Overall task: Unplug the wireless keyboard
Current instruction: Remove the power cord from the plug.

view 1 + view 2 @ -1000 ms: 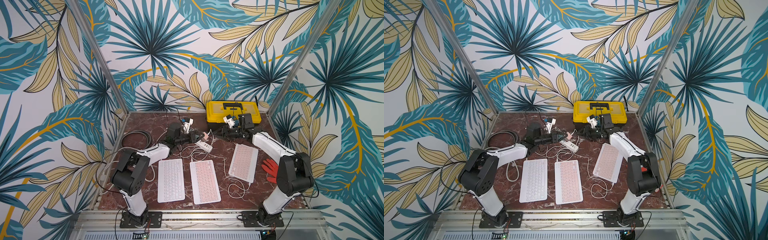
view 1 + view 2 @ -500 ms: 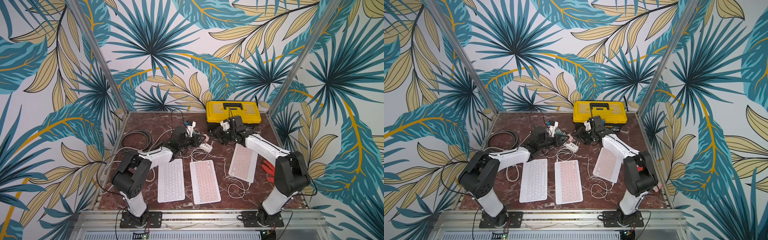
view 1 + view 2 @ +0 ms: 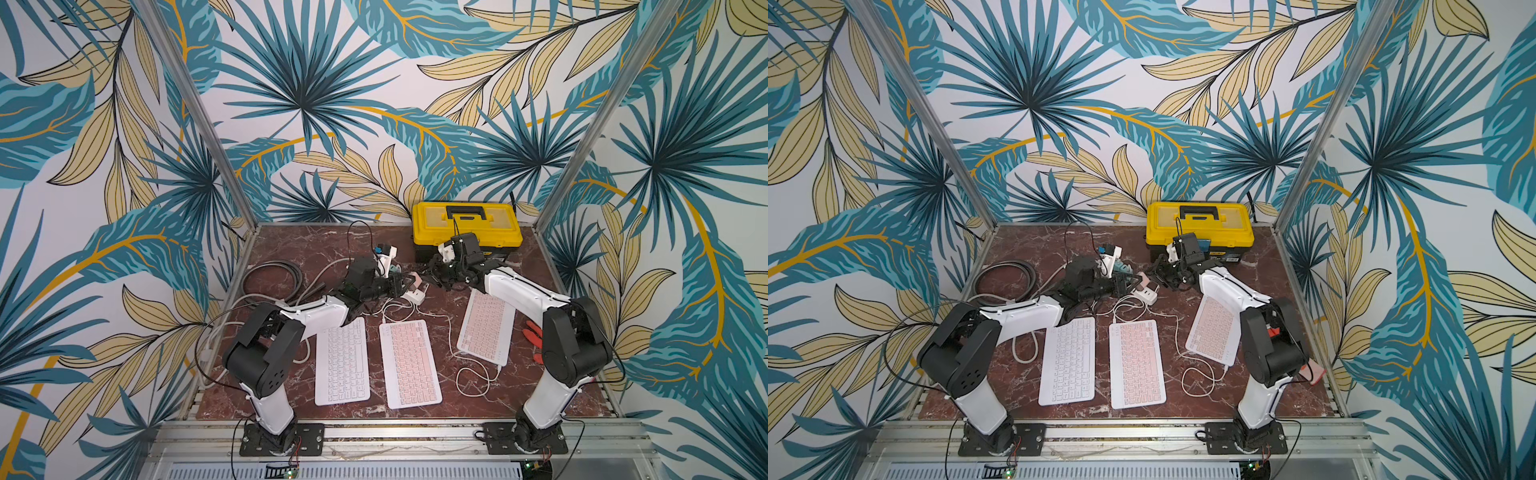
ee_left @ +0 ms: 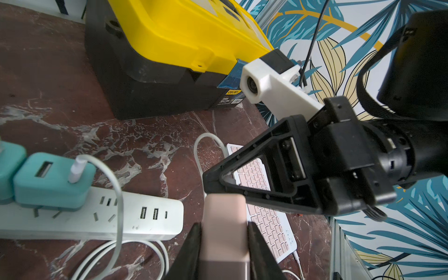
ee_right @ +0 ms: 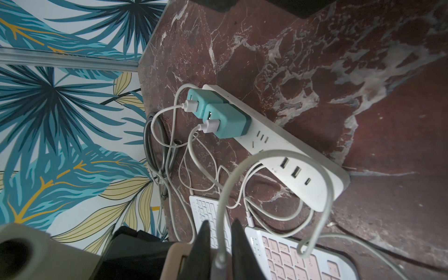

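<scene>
Three keyboards lie on the marble table: a white keyboard [image 3: 341, 361], a pink keyboard [image 3: 410, 361] in the middle and another pink keyboard [image 3: 486, 328] at the right, which has a white cable [image 3: 469, 376] in its near end. Behind them, my left gripper [image 4: 224, 244] is shut on a pink charger block [image 4: 224, 225], held just off the end of the white power strip [image 4: 97, 218]. My right gripper [image 5: 218, 242] meets it from the other side and is shut on the white cable plug [image 5: 219, 261] at the charger. In both top views the two grippers [image 3: 405, 286] [image 3: 1160, 274] touch tips.
Two teal chargers [image 5: 228, 121] with white cables sit in the power strip [image 3: 415, 296]. A yellow toolbox [image 3: 465, 220] stands at the back right, close behind my right arm. A grey cable coil [image 3: 270, 278] lies at the left, and a red object [image 3: 534, 332] at the right edge.
My right gripper has moved left to the pink charger and closed on the cable plug. The left gripper has kept its hold and shifted slightly.
</scene>
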Tool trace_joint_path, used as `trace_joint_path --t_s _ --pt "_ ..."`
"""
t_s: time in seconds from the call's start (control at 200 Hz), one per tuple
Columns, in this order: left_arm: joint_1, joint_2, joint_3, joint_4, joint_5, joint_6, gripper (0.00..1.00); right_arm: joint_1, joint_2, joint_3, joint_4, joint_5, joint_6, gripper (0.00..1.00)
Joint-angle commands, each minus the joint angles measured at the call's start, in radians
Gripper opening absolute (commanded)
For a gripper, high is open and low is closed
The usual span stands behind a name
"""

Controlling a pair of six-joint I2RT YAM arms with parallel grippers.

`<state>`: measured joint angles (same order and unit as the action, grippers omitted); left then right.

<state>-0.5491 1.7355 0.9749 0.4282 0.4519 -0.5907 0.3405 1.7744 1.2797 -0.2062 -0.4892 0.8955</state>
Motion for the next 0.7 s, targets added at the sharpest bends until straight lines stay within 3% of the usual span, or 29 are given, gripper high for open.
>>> trace_joint_path --t_s 0.0,0.2,0.28,0.39,0.511,0.696 --pt "-0.008 -0.008 -0.011 0.031 -0.013 0.020 0.00 0.005 0.025 0.021 -0.062 0.022 -0.015 0.07" --pt "-0.011 0.007 -0.001 0.031 0.004 0.016 0.00 0.004 0.023 0.020 -0.061 0.011 -0.007 0.00" --pt "-0.008 0.014 0.003 0.030 0.028 0.015 0.25 0.005 0.020 0.020 -0.066 0.011 -0.012 0.00" --pt "-0.002 0.037 0.014 0.032 0.073 0.000 0.38 0.005 0.016 0.025 -0.073 0.008 -0.020 0.00" --pt "-0.006 0.083 0.036 0.032 0.120 -0.027 0.42 0.005 0.017 0.026 -0.074 0.005 -0.023 0.00" --pt "-0.018 0.113 0.066 0.031 0.138 -0.026 0.40 0.007 0.024 0.023 -0.072 0.005 -0.023 0.00"
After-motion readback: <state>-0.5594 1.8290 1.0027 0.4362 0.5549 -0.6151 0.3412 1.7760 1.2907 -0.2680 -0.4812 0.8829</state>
